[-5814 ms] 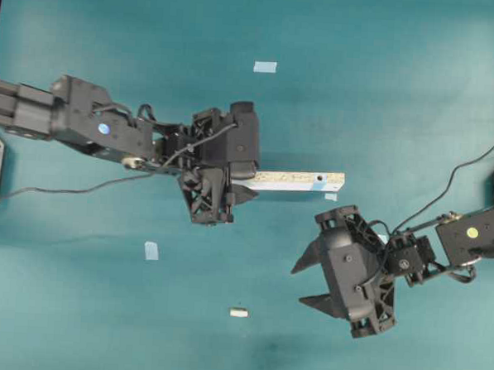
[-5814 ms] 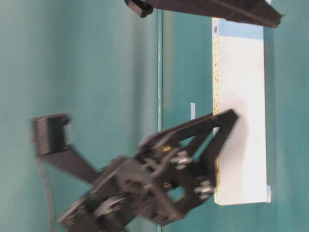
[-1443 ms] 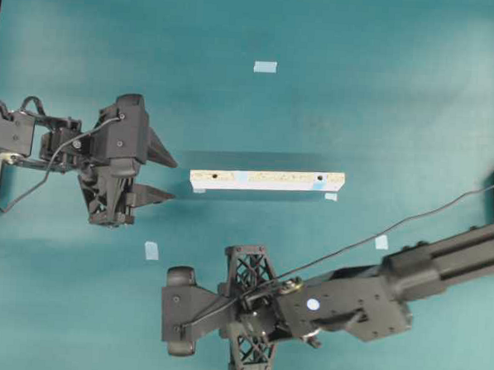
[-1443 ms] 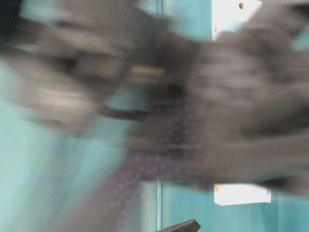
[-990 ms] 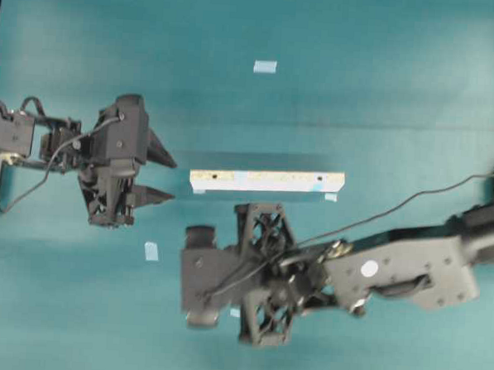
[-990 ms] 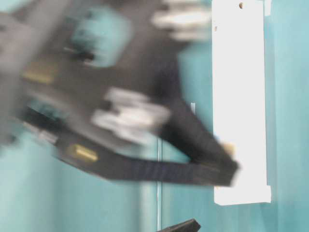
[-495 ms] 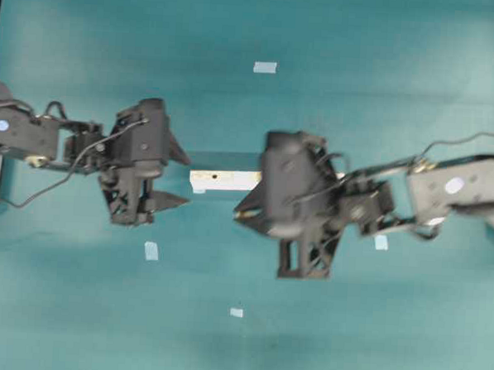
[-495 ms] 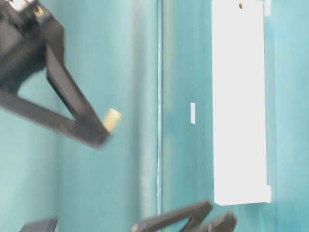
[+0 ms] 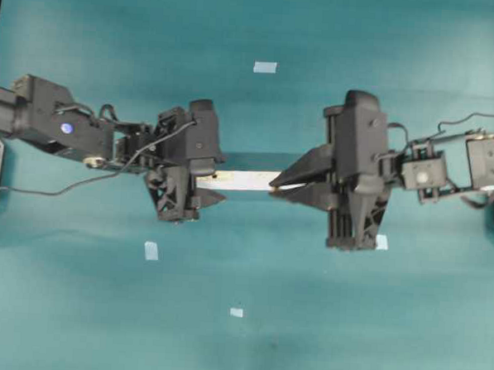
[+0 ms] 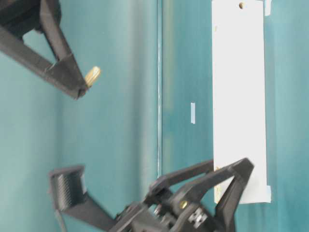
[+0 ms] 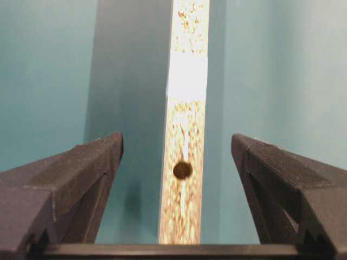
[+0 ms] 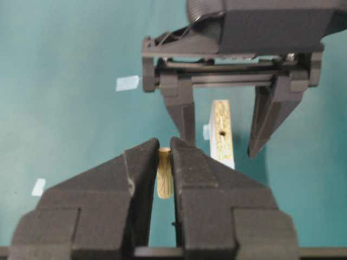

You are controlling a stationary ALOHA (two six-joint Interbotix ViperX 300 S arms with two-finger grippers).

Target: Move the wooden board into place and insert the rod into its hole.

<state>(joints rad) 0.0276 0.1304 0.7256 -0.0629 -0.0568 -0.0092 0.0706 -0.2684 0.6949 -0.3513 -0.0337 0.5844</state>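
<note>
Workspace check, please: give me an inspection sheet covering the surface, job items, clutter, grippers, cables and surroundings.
Surface: teal table.
Job's things: wooden board standing on edge, hole facing up; rod off the table.
Clutter: tape squares, e.g..
Grippers: left gripper open, straddling the board's end; right gripper shut on the rod.
Cables: left arm cable; right arm cable.
Surroundings: nothing seen.

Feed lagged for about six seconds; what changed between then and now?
The right hand reached down, picked the rod off the table and lifted it back toward the wooden board. The left hand released the board, withdrew, then returned open, straddling its end. The board stayed put.
</note>
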